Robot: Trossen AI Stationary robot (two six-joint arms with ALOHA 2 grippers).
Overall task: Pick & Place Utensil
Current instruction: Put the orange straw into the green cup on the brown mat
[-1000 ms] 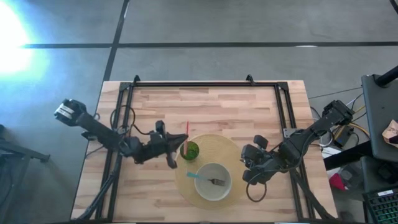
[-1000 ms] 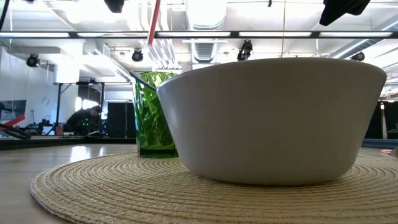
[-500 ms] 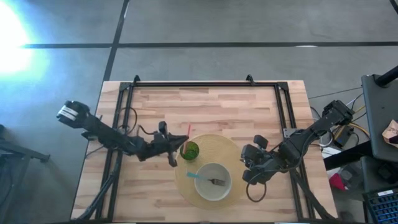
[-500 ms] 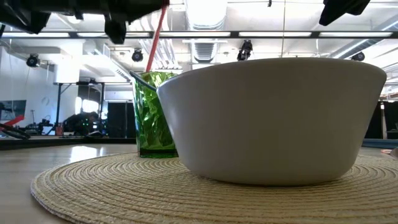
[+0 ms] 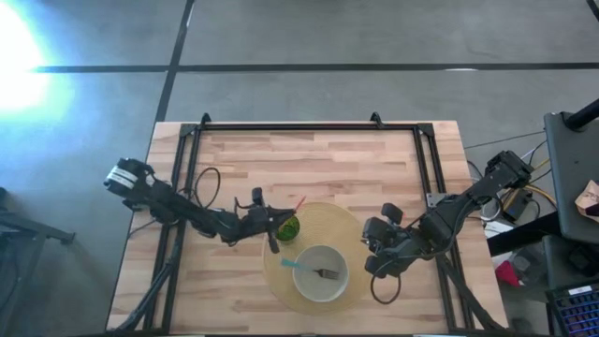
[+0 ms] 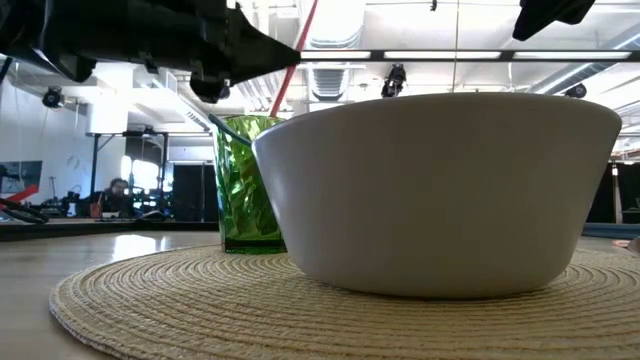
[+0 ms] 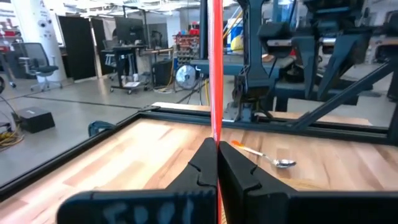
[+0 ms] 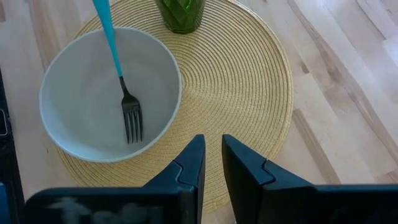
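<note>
A red-handled utensil (image 7: 216, 68) is held clamped between the fingers of the left end effector (image 5: 263, 217), which is positioned just beside the green cup (image 5: 286, 227) on the woven mat (image 5: 360, 239). In the high view the handle is seen slanting up and away over the cup's rim; in the low view it is seen rising at a tilt above the cup (image 6: 245, 183), with the dark end effector close over it. Whether the utensil's head is already inside the cup cannot be told (the cup's wall and the white bowl (image 6: 440, 190) hide it).

The main risk is judged to lie in the release. If the fingers are opened while the handle is this tilted, the utensil could pivot on the rim and fall out onto the mat or the surface (image 5: 328, 159). The cup, being tall and probably light, could also be tipped if the end effector or the handle is pushed sideways against it, and the bowl stands just beside it, so a toppled cup would strike it.

The right end effector (image 8: 211, 163) is held idle near the mat's far edge, its fingers narrowly parted and empty. A fork with a blue handle (image 8: 118, 68) lies in the bowl and is unlikely to be disturbed. A spoon (image 7: 264, 155) is seen lying on the surface, well apart from the cup.
</note>
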